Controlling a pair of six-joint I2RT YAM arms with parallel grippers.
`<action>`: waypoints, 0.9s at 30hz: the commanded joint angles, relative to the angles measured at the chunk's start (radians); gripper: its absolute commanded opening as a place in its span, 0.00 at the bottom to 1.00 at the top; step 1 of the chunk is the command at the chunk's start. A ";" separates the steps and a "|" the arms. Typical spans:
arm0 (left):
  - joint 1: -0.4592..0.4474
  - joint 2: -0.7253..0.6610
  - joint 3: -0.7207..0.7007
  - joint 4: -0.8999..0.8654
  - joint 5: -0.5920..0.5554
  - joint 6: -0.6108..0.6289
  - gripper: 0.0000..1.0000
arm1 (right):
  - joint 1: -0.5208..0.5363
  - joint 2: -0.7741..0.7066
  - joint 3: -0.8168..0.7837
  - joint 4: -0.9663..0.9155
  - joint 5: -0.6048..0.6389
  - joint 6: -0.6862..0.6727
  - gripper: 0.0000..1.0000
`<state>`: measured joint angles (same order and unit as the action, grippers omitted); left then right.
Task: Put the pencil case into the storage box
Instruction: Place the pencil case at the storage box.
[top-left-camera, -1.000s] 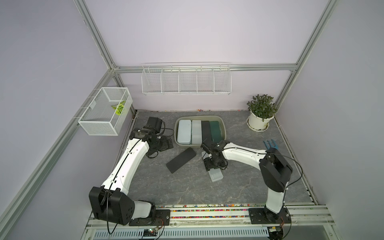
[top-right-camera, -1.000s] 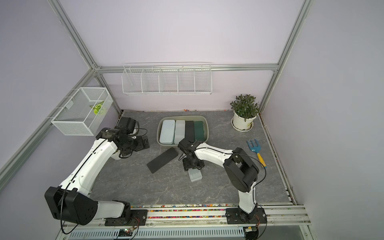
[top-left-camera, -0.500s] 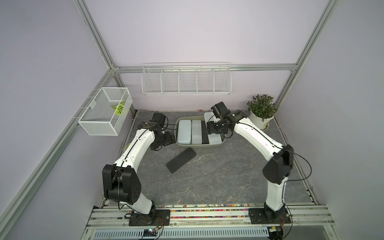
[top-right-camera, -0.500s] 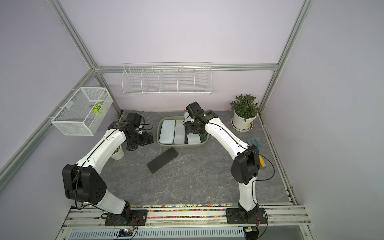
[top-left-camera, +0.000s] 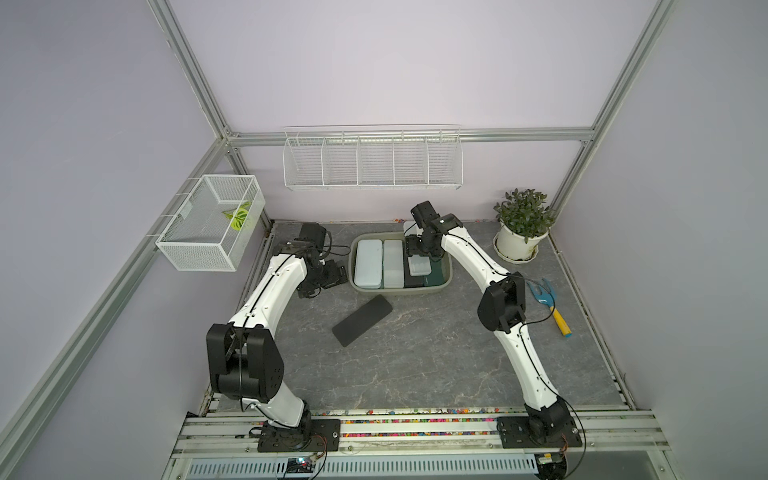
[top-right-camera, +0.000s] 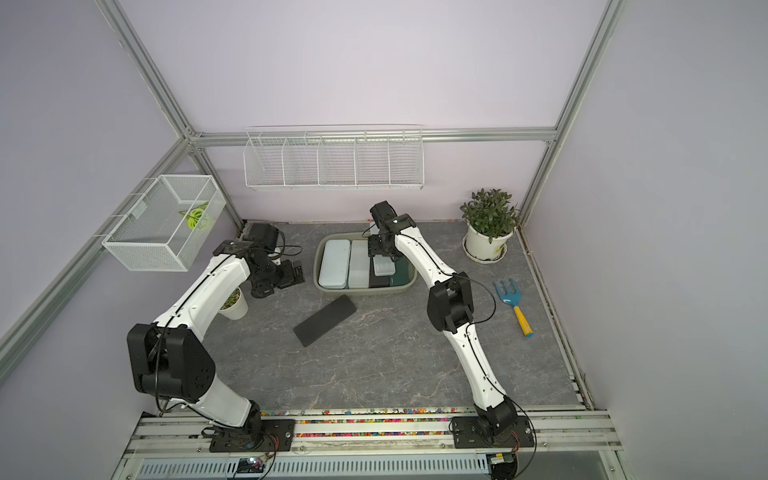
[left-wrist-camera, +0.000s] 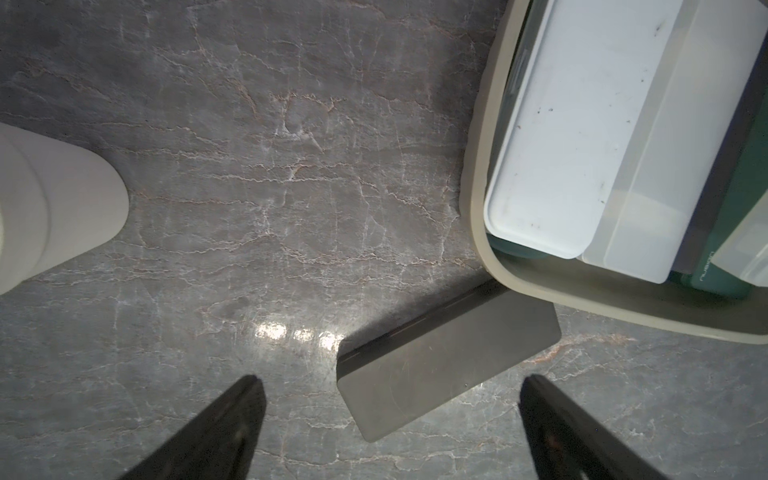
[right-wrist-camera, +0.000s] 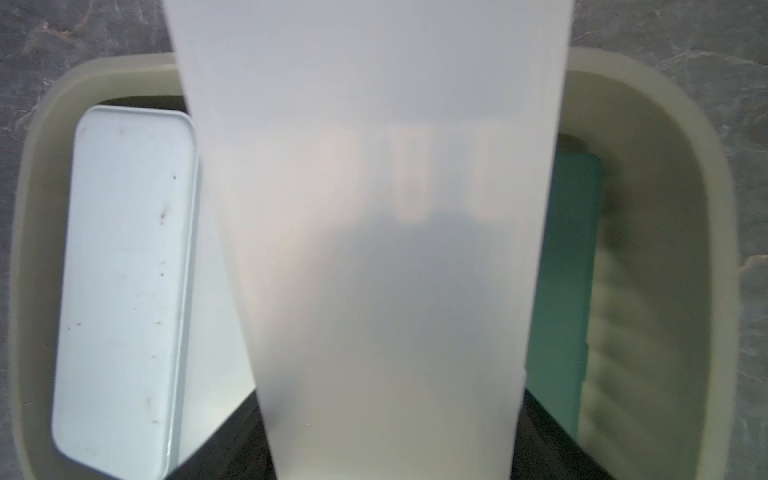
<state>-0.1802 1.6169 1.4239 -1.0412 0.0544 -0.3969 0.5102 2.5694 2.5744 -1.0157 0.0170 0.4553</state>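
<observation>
I am holding the frosted pencil case in the right gripper, with the jaws partly closed across its middle. It is hanging tilted over the black case and the dark green case inside the storage box. I cannot tell whether it is touching them. A pale blue case and a second frosted case are lying side by side in the box's left half. My left gripper is hovering just beside the box's left wall, jaws spread wide and gripping nothing. The loose black pencil case is lying diagonally on the table, just in front of the box.
</observation>
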 joint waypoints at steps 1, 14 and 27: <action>0.019 0.013 0.039 -0.003 0.012 0.027 1.00 | -0.001 0.039 0.034 -0.030 -0.047 -0.001 0.58; 0.039 0.095 0.115 -0.052 0.016 0.048 1.00 | -0.001 -0.038 -0.135 0.115 -0.233 0.026 0.98; 0.049 0.132 0.102 -0.045 0.019 0.087 1.00 | 0.005 -0.127 -0.189 0.102 -0.238 0.022 0.98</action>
<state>-0.1371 1.7226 1.5127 -1.0756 0.0612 -0.3416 0.5064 2.5397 2.4119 -0.9154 -0.2295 0.4816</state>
